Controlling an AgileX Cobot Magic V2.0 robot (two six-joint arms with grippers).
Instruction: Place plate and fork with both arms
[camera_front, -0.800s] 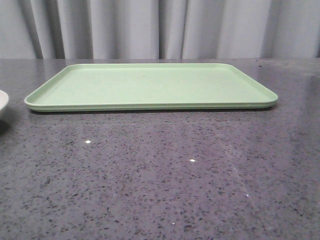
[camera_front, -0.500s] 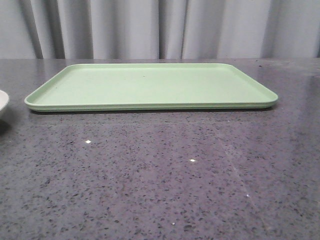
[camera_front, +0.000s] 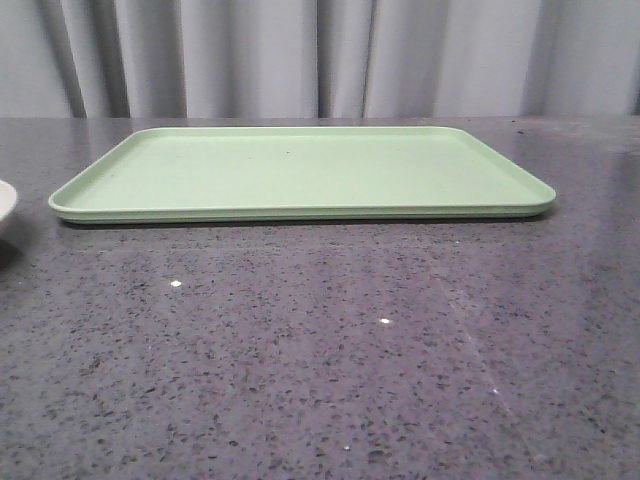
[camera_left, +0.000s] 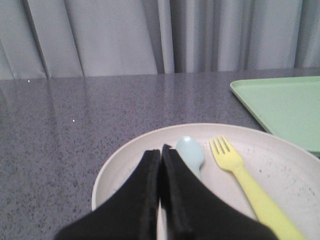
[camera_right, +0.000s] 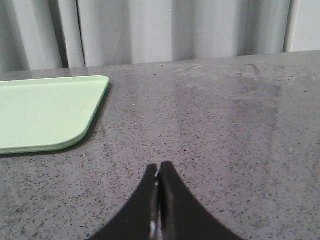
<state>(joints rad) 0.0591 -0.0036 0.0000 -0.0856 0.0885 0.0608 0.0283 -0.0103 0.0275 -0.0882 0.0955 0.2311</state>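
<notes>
While the plate (camera_left: 280, 165) sits at the lower right of the left wrist frame carrying the fork (camera_left: 247, 185) and a pale blue spoon (camera_left: 191, 152), the left claw (camera_left: 161, 150) hangs closed above its rim, empty. Its near edge is cut off. Right claw (camera_right: 159, 170): closed, empty, over bare worktop (camera_right: 225, 115) beside the green tray (camera_right: 45, 115).

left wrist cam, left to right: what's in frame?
left hand, closed, over the plate → pale blue spoon → yellow fork → green tray. Spoon and fork both lie in the plate, which spans most of the width, so it has no single slot in the order.
</notes>
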